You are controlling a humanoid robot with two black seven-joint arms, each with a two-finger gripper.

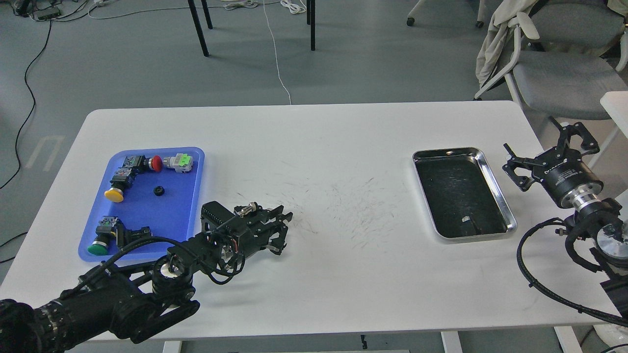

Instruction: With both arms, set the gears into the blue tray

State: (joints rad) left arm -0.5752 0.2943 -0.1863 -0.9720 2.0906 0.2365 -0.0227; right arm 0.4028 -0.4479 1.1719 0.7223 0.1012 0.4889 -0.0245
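Observation:
The blue tray (147, 211) lies at the table's left. One small black gear (158, 190) rests on its floor near the middle. My left gripper (283, 218) lies low on the table just right of the tray, its fingers drawn together where the second gear lay; that gear is now lost among the black fingertips. My right gripper (545, 149) hangs open and empty at the table's right edge, beside the silver tray.
Red (156, 163), yellow (114, 195) and green (96, 248) push buttons and a grey-and-green connector (179, 162) share the blue tray. A silver metal tray (496, 184) with a dark floor sits at the right. A chair stands behind the table's right corner.

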